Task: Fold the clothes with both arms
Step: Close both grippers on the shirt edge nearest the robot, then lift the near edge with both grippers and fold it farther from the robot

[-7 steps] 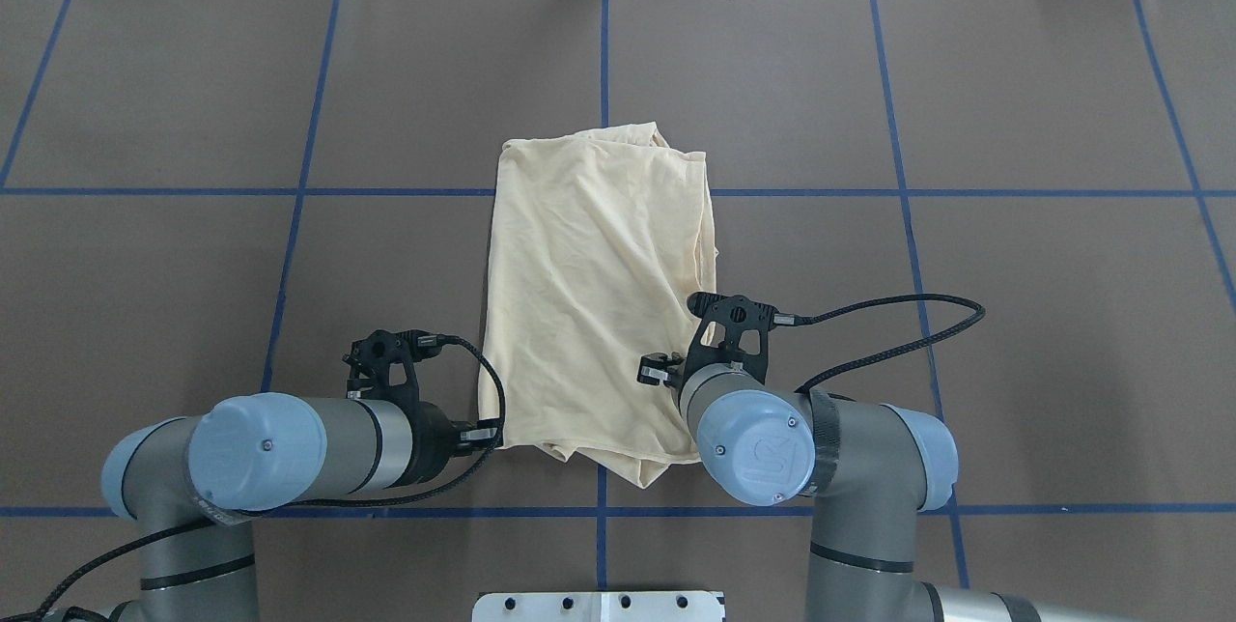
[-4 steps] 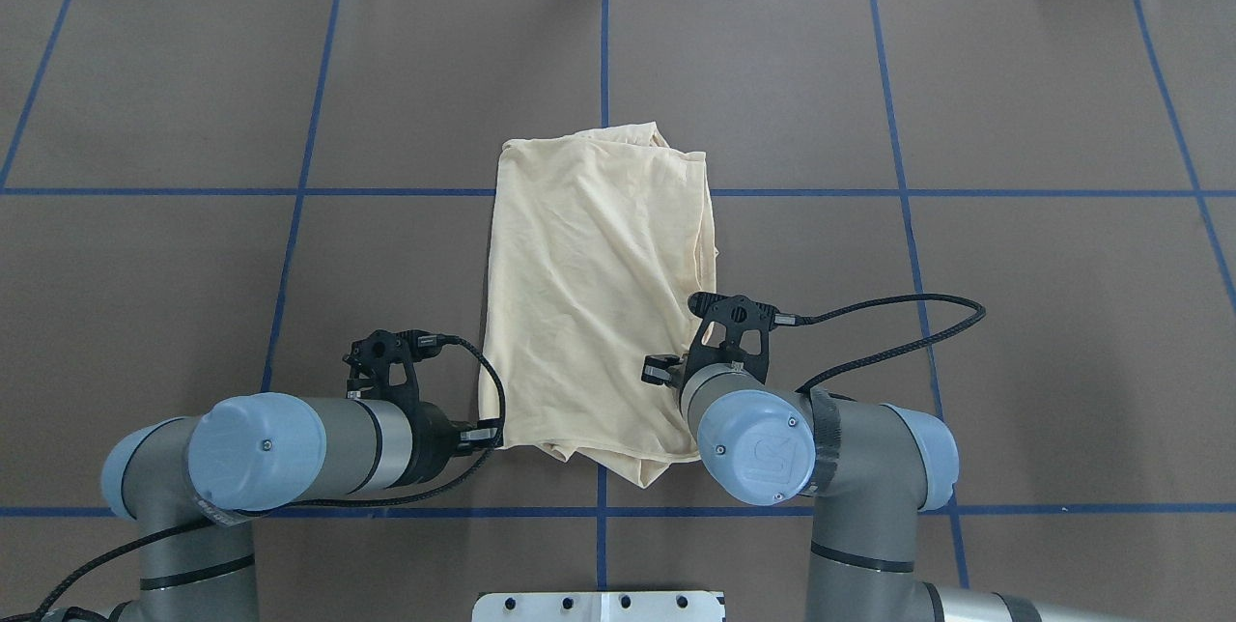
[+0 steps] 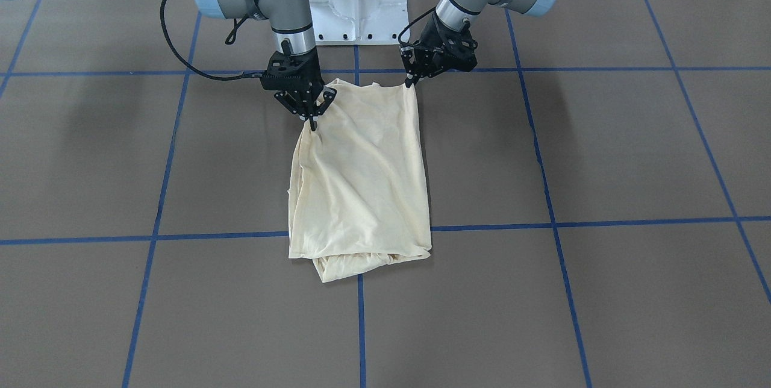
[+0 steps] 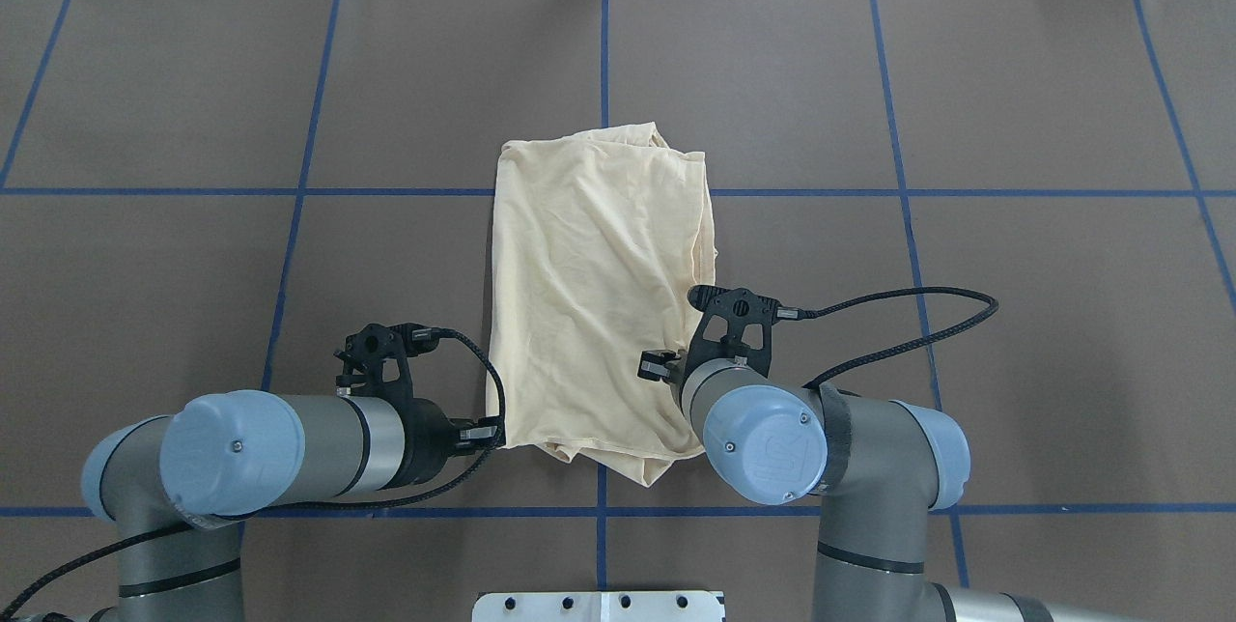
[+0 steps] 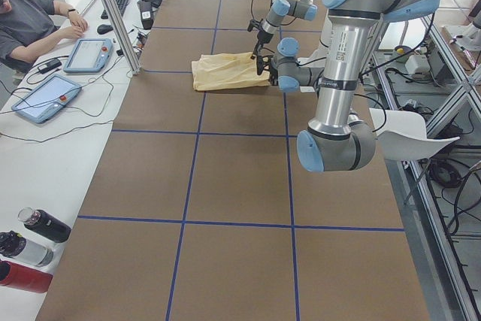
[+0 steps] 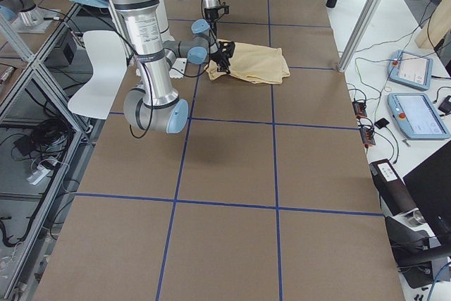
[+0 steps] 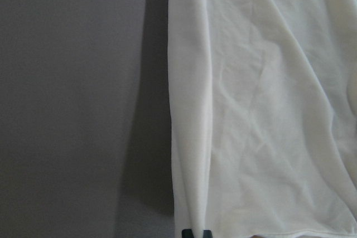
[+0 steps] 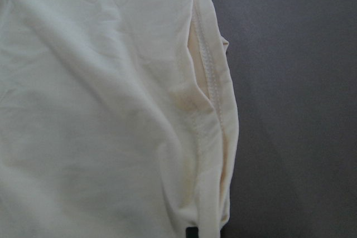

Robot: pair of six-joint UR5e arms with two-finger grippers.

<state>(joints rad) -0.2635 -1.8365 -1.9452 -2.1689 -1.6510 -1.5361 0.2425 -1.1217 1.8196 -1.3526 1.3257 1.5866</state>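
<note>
The shirt (image 3: 361,195) lies folded into a long narrow rectangle in the middle of the bench (image 3: 602,291), one short edge toward the robot.

The front view shows what the overhead view hides beneath the wrists. The right end effector (image 3: 312,125) has its fingers drawn together to a point, pinching the shirt at one robot-side corner. The left end effector (image 3: 412,82) is closed on the other corner. The cloth rises slightly to both.

Each wrist view gives the cloth close up, with a dark fingertip (image 7: 188,233) at the picture's bottom edge. The right one also shows a stitched seam (image 8: 209,76) along the shirt's side.

At the far end a lower layer (image 3: 346,267) pokes out past the top one. Blue tape lines (image 3: 602,221) run under the shirt. The brown bench stretches wide on both sides of it and beyond its far end.
</note>
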